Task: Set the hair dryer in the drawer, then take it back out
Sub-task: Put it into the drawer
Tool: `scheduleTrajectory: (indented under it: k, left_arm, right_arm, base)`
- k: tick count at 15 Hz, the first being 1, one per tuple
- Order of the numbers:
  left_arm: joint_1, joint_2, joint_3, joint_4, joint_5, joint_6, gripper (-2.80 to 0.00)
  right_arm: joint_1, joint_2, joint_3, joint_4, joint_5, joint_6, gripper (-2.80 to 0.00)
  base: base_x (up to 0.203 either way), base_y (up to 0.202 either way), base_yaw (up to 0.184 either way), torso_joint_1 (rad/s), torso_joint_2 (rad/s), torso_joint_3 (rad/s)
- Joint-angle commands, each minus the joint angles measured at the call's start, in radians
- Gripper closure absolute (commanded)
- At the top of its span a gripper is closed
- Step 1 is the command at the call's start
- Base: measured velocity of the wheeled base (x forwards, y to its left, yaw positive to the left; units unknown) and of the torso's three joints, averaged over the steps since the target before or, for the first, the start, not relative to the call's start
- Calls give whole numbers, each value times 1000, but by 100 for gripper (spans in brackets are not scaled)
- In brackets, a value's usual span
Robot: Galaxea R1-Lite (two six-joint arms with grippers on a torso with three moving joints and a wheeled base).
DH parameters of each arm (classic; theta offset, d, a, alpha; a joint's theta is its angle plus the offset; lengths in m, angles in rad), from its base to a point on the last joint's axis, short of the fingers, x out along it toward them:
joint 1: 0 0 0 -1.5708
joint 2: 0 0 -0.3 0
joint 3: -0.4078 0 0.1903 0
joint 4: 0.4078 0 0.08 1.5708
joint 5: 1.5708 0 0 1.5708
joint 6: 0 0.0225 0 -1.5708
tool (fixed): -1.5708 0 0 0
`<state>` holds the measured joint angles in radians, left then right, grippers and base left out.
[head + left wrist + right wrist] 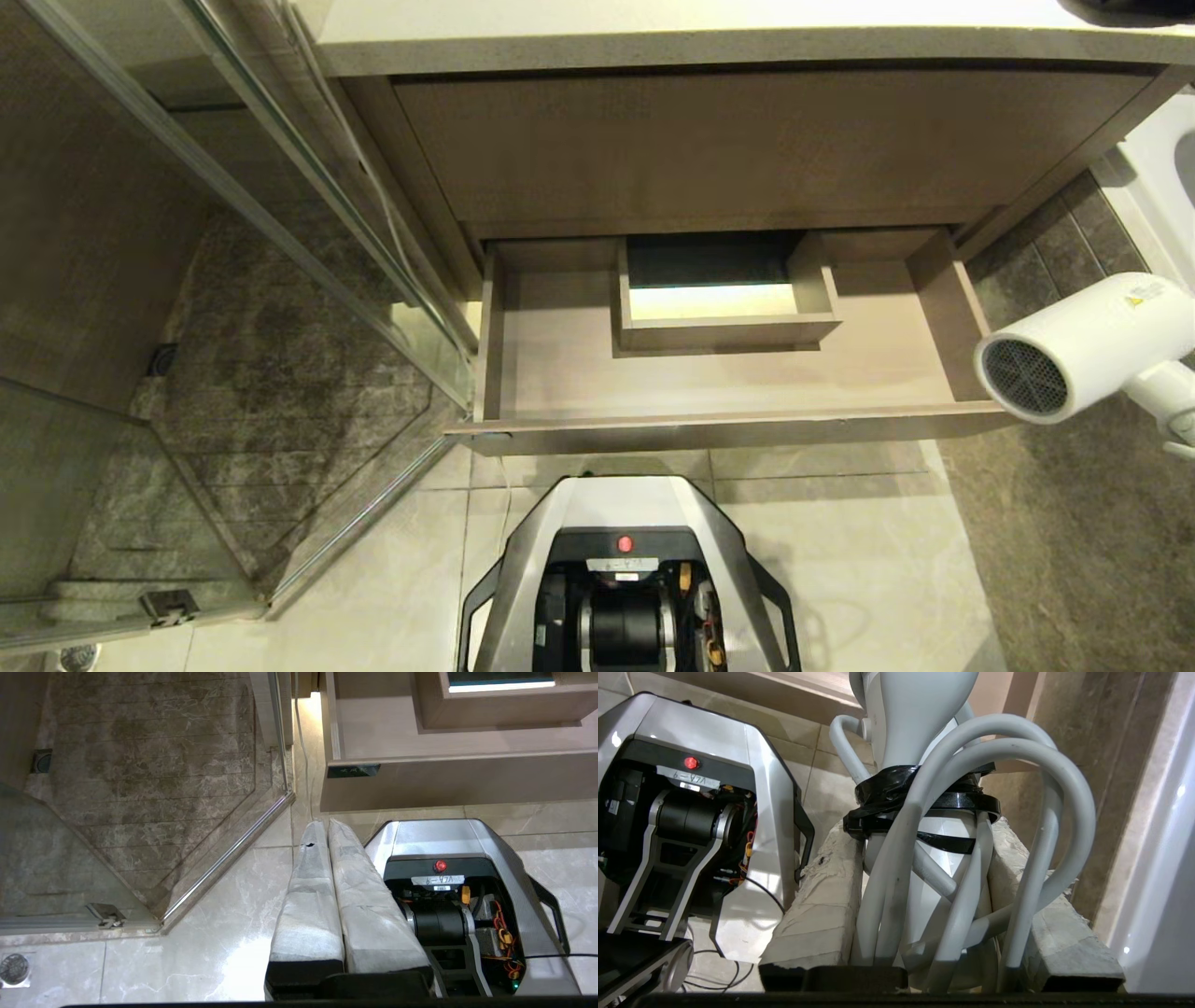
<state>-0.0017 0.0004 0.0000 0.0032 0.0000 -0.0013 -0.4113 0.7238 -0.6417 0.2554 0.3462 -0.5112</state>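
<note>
Right gripper (924,896) clamped on the handle of the hair dryer (1083,345), looped pale cord (1064,812) bundled between the padded fingers (817,905). Hair dryer up in the air, off past the right end of the open drawer (709,425), dark mesh end turned toward the drawer's front right corner, not inside. Left gripper (327,826) squeezed shut with nothing in it, low over the pale floor tiles (187,961), beside the robot base (467,840).

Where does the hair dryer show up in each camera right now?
Head view: hair dryer at right edge, beside the open drawer's right end.
Left wrist view: not in it.
Right wrist view: its handle and bundled cord clamped in the right gripper.
Shared landmark: robot base's red button.
</note>
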Motion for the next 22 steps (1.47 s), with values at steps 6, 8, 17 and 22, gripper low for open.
scheduleTrajectory:
  k: [6,8,17,22]
  left_arm:
    - [0,0,0,0,0,0,0]
    - [0,0,0,0,0,0,0]
    - [0,0,2,0,0,0,0]
    - [0,0,2,0,0,0,0]
  right_arm:
    - [0,19,40,-36,2,-3,0]
    - [0,19,41,-36,2,-3,0]
    - [5,61,59,-46,2,-2,0]
    - [6,78,71,-47,4,-3,0]
  base:
    - [0,0,0,-272,402,131]
    - [0,0,0,-392,522,136]
    - [0,0,0,-107,385,265]
    - [2,-1,38,-12,420,396]
